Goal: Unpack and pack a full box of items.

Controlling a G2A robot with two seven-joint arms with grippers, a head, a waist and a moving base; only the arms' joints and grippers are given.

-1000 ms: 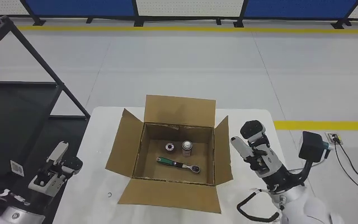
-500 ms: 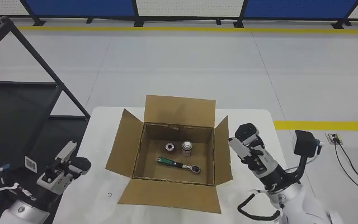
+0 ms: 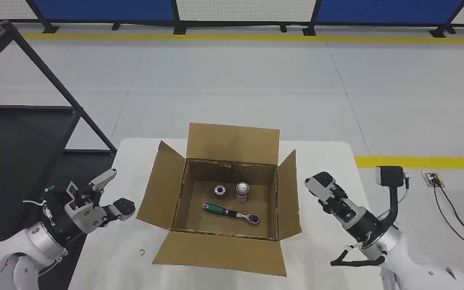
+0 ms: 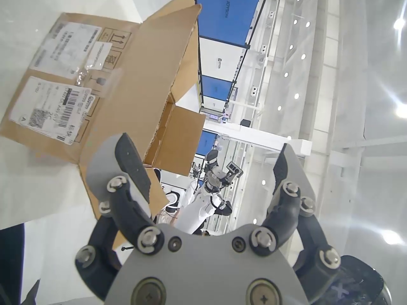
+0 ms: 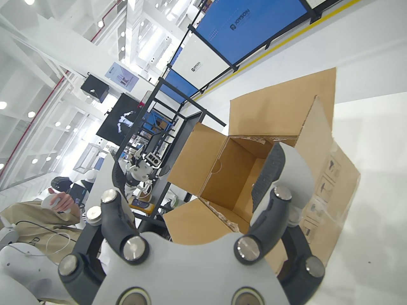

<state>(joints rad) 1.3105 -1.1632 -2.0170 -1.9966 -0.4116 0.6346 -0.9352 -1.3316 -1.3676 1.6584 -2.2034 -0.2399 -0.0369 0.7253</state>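
Left gripper (image 3: 116, 193): at the table's near left edge, right beside the box's left flap; jaws spread wide, nothing between them.
Right gripper (image 3: 317, 181): near right of the box, just beside its right flap; jaws wide apart, nothing held.
Table (image 3: 326, 156): white top, carries the box.
Cardboard box (image 3: 217, 254): at the table's centre, all four flaps folded outward, printed labels on the left side.
Ratchet wrench (image 3: 232, 212): green handle, lies flat on the box floor towards the near wall.
Small can (image 3: 242, 192): upright on the box floor, behind the wrench.
Round metal part (image 3: 219, 191): just beside the can, on its left.
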